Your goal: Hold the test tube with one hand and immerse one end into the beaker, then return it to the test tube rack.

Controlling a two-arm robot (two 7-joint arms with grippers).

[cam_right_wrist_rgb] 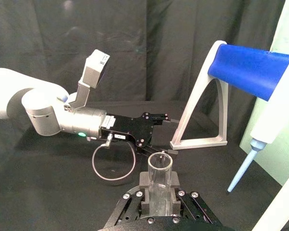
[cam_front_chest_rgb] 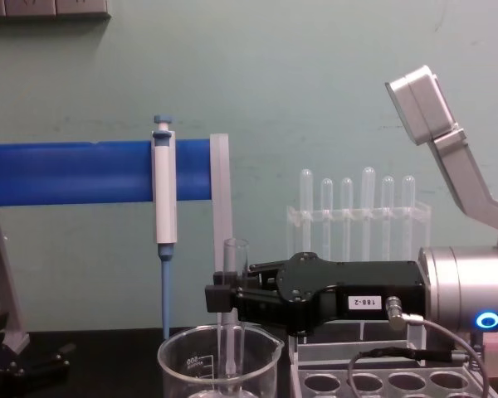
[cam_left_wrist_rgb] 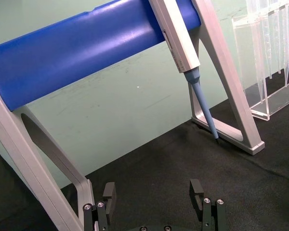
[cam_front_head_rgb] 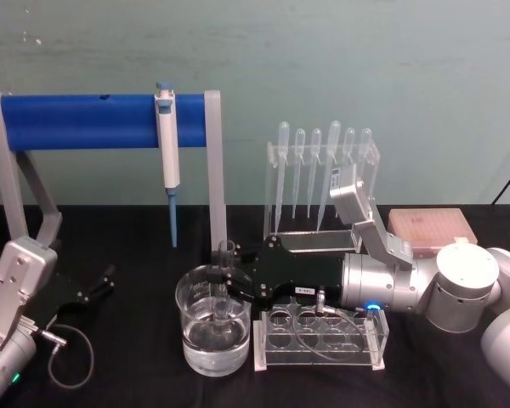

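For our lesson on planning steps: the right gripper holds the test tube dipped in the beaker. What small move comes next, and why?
Probably lift the test tube straight up. The right gripper is shut on it, its lower end sits inside the beaker, below the rim, and the test tube rack beside it has open holes. The left gripper rests parked, open.

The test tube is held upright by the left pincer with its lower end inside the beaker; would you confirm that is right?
Not quite: the right pincer holds it, as the head view shows; the left pincer sits open, well apart from it. The test tube is indeed upright with its lower end inside the beaker.
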